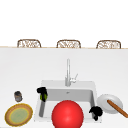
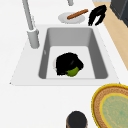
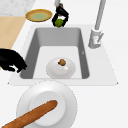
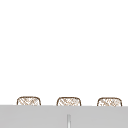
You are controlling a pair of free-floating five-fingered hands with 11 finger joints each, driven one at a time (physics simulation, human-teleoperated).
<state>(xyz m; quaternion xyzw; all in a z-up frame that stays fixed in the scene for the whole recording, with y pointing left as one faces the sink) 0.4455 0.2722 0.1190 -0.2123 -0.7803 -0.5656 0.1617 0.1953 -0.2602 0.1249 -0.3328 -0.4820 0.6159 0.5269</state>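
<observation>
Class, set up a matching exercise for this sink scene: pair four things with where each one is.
Things
1. lime
2. baguette
3. lid
4. cup

Places
A. on the white plate
B. on the sink floor
C. on the counter, behind the yellow plate
D. in the left robot hand

Pairs: 1-D, 2-A, 3-B, 4-C
</observation>
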